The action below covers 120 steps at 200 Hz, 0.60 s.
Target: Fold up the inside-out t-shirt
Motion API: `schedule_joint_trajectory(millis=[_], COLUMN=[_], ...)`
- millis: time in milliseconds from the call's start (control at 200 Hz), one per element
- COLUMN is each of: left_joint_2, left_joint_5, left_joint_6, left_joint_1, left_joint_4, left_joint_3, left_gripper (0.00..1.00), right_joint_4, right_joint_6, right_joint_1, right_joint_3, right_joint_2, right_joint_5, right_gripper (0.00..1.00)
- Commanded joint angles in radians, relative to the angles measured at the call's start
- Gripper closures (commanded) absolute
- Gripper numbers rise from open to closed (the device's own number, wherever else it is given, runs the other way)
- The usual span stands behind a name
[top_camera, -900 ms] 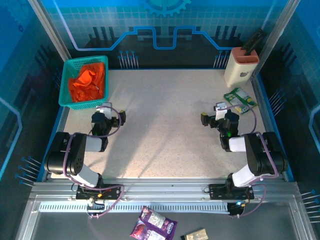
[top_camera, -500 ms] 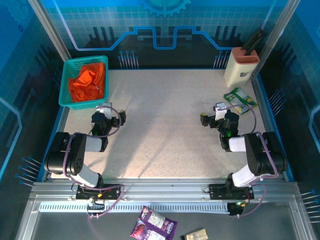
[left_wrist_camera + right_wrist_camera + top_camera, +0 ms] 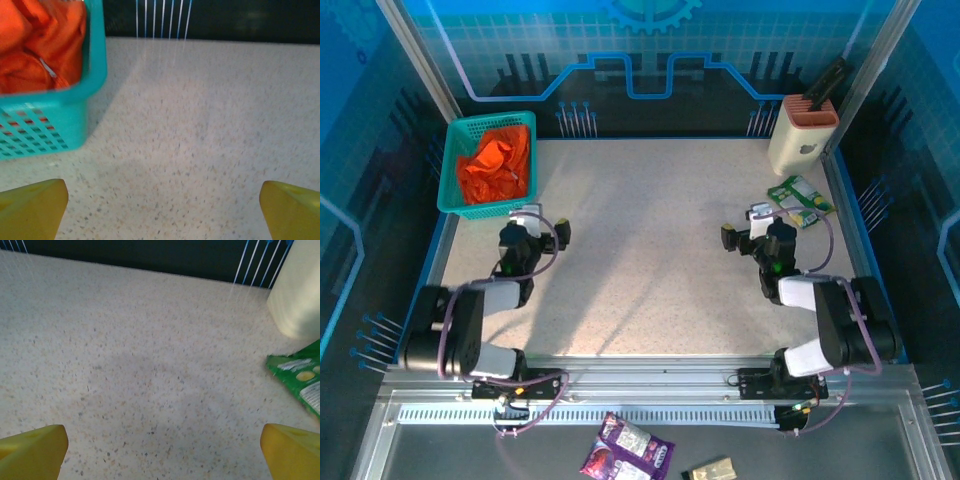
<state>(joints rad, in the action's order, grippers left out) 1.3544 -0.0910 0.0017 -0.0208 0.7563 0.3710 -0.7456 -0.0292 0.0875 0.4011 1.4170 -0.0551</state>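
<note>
Both arms have shifted a little since the earlier frames: the left arm's elbow has risen and its wrist has edged toward the far-left corner, while the right arm's elbow has shifted slightly back.

The left pincer [image 3: 540, 225] stands wide open and holds nothing, its yellow fingertips [image 3: 32, 210] spread over the bare speckled table [image 3: 640, 280]. The right pincer [image 3: 745, 225] is equally wide and empty.

Just ahead and to the left of the left pincer sits the teal plastic lattice basket [image 3: 485, 208], and the bright orange thin-fabric t-shirt [image 3: 492, 165] lies crumpled inside it, not yet touched. Folding has not begun; the shirt must first come out onto the table.

The main risk is the first grab. The cloth is bunched in several layers, so a pinch may take only a loose fold and let the rest slip back. It may also bite too deep and catch the basket's wall or lattice. The basket looks light, so a pull on snagged fabric could drag or tip it.

A second risk lies on the right. The green snack packet [image 3: 800, 198] and the cream knife-block-shaped holder [image 3: 798, 145] sit near the right pincer. Either could be swept aside when the shirt is spread.
</note>
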Motion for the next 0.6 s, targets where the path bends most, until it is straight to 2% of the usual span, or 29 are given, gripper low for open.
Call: schedule_joint_trajectory(millis=[0,85,170,285,365,595], left_joint_2=[-0.157,-0.209,-0.187,-0.042,0.078,0.478], left_joint_5=[-0.093,-0.183,-0.24,-0.237,-0.202,-0.175], left_joint_6=[-0.041,-0.091,-0.13,-0.209,-0.24,-0.27], left_joint_1=[-0.007,-0.007,0.003,0.056,0.098,0.192], left_joint_4=[-0.291,-0.496,-0.658,-0.919,-1.015,-1.274], left_joint_3=[0.094,0.209,0.349,0.6,0.75,1.216], left_gripper=[0.01,0.01,0.01,0.01,0.01,0.03], right_joint_4=[0.192,0.33,0.483,0.636,0.71,0.754], right_joint_6=[-0.034,-0.022,0.028,0.071,0.089,0.12], right_joint_1=[0.025,0.037,0.043,0.057,0.071,0.114], right_joint_3=[0.105,0.188,0.305,0.429,0.496,0.54], right_joint_2=[-0.116,-0.165,-0.172,-0.148,-0.136,-0.145], right_joint_5=[-0.039,-0.021,0.013,0.055,0.064,0.086], right_gripper=[0.0,0.0,0.0,0.03,0.05,0.06])
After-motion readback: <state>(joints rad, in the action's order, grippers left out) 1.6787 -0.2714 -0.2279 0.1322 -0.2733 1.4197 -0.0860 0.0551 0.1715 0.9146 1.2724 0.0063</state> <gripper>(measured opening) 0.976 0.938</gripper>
